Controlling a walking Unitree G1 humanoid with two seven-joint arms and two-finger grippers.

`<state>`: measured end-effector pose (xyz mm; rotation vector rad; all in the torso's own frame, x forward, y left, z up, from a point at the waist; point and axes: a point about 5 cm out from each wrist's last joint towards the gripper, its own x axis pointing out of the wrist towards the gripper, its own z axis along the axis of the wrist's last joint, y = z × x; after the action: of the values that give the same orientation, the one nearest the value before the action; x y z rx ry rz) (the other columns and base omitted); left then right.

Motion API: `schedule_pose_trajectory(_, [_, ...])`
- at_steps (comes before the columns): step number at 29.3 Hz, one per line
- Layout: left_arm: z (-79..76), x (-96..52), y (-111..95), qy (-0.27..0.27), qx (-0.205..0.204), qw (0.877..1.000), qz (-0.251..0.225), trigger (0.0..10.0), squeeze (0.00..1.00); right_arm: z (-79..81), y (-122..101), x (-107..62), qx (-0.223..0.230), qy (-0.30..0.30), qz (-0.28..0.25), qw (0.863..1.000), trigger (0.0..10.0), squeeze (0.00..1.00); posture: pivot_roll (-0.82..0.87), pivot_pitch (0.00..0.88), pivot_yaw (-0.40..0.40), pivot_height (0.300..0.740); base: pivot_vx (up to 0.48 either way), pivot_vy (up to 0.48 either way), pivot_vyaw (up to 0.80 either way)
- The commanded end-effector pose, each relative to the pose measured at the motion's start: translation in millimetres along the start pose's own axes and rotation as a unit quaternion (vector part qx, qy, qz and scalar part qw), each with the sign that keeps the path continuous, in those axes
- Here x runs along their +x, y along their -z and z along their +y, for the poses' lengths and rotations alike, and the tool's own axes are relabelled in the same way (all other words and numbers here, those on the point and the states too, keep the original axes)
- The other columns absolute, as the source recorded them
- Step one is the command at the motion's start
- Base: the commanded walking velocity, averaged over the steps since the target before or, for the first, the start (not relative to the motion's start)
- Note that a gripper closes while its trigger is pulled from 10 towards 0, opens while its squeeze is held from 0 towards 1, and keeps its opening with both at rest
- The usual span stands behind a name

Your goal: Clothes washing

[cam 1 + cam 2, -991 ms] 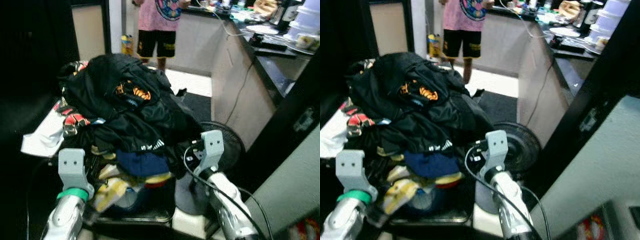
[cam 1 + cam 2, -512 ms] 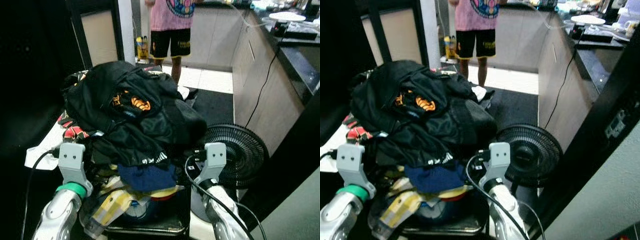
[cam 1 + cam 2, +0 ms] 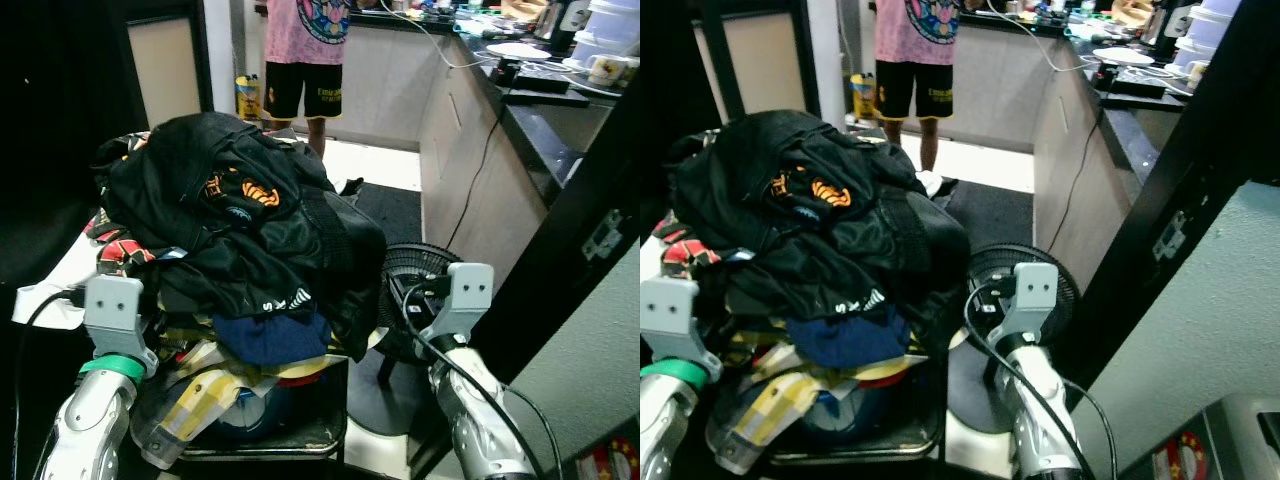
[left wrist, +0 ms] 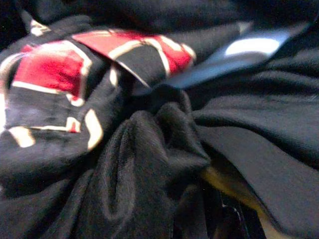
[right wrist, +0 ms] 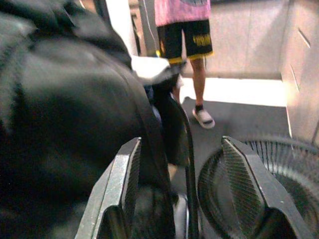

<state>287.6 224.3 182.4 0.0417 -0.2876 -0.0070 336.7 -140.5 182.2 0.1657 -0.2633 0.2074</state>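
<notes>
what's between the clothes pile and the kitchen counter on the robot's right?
A black floor fan stands there, beside the clothes pile, on the pale floor short of the counter. Clear in both eye views; the right end effector also looks onto its grille.

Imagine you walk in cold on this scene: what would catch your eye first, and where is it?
A tall heap of mostly black clothes is piled on a black chair between the robot's two arms. Just to its right a black floor fan stands on the floor. Beyond, a person in a pink shirt stands by a cluttered kitchen counter.
</notes>
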Motion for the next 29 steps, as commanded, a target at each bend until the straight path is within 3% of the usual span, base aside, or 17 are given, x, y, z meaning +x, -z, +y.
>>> schedule_pose_trajectory(1, [-2.0,-1.4,-7.4,0.004,-0.005,1.000,-0.018,10.0,0.00,-2.1,0.4,-1.1,0.000,-0.003,0.007,1.000,10.0,0.00,0.05,0.043,-0.042,0.740,0.000,0.000,0.00])
schedule_pose_trajectory(3, [-17.7,-12.8,-16.4,0.035,-0.008,0.999,-0.034,10.0,0.00,-9.6,6.8,-23.9,-0.043,-0.050,0.042,0.997,10.0,0.00,0.05,0.043,-0.052,0.740,0.000,0.000,0.00])
schedule_pose_trajectory(4, [-17.7,-12.8,-16.4,0.035,-0.008,0.999,-0.034,10.0,0.00,-9.6,6.8,-23.9,-0.043,-0.050,0.042,0.997,10.0,0.00,0.05,0.043,-0.052,0.740,0.000,0.000,0.00])
schedule_pose_trajectory(5, [-21.2,-18.5,-21.5,0.037,-0.012,0.998,-0.043,10.0,0.00,-15.0,0.8,-37.7,-0.024,-0.061,0.037,0.997,10.0,0.00,0.05,0.047,-0.056,0.740,0.000,0.000,0.00])
schedule_pose_trajectory(7, [-19.9,-23.7,-29.5,0.025,-0.020,0.998,-0.055,10.0,0.00,-19.4,-25.5,-49.8,0.010,-0.072,-0.009,0.997,10.0,0.00,0.04,0.047,-0.051,0.740,0.000,0.000,0.00])
schedule_pose_trajectory(8, [-18.3,-22.9,-32.2,0.021,-0.023,0.998,-0.063,10.0,0.00,-20.1,-40.0,-46.9,0.019,-0.069,-0.036,0.997,10.0,0.00,0.03,0.046,-0.045,0.740,0.000,0.000,0.00])
schedule_pose_trajectory(9, [-18.3,-22.9,-32.2,0.021,-0.023,0.998,-0.063,10.0,0.00,-20.1,-40.0,-46.9,0.019,-0.069,-0.036,0.997,10.0,0.00,0.03,0.046,-0.045,0.740,0.000,0.000,0.00])
schedule_pose_trajectory(11, [-16.5,-17.6,-35.2,0.015,-0.029,0.997,-0.075,10.0,0.00,-22.8,-58.2,-31.1,0.007,-0.046,-0.068,0.997,10.0,0.00,0.02,0.042,-0.037,0.740,0.000,0.000,0.00])
schedule_pose_trajectory(14, [-16.5,-11.1,-36.3,0.012,-0.031,0.996,-0.081,10.0,0.00,-25.0,-66.9,-14.3,-0.005,-0.023,-0.085,0.996,10.0,0.00,0.01,0.039,-0.034,0.740,0.000,0.000,0.00])
schedule_pose_trajectory(15, [-16.4,-3.7,-34.9,0.002,-0.031,0.997,-0.077,10.0,0.00,-24.8,-64.5,0.0,-0.027,-0.014,-0.082,0.996,10.0,0.00,0.01,0.035,-0.038,0.740,0.000,0.000,0.00])
schedule_pose_trajectory(19, [-16.5,0.8,-34.3,-0.005,-0.031,0.997,-0.072,10.0,0.00,-24.0,-62.4,8.8,-0.042,-0.011,-0.078,0.996,10.0,0.00,0.01,0.035,-0.038,0.740,0.000,0.000,0.00])
schedule_pose_trajectory(22, [-19.0,16.9,-30.4,-0.022,0.013,0.998,-0.058,10.0,0.00,-9.9,-46.4,26.0,-0.065,-0.050,-0.033,0.996,10.0,0.00,0.02,0.028,-0.067,0.740,0.000,0.000,0.00])
schedule_pose_trajectory(26, [-21.0,8.3,-27.6,0.018,0.021,0.998,-0.055,10.0,0.00,-1.5,-41.9,21.1,-0.062,-0.073,-0.016,0.995,10.0,0.00,0.02,0.029,-0.063,0.740,0.000,0.000,0.00])
schedule_pose_trajectory(29, [-16.7,-11.7,-7.2,0.045,0.047,0.998,-0.012,10.0,0.00,-1.8,-36.4,12.8,-0.052,-0.067,-0.008,0.996,10.0,0.00,0.02,0.030,-0.060,0.740,0.000,0.000,0.00])
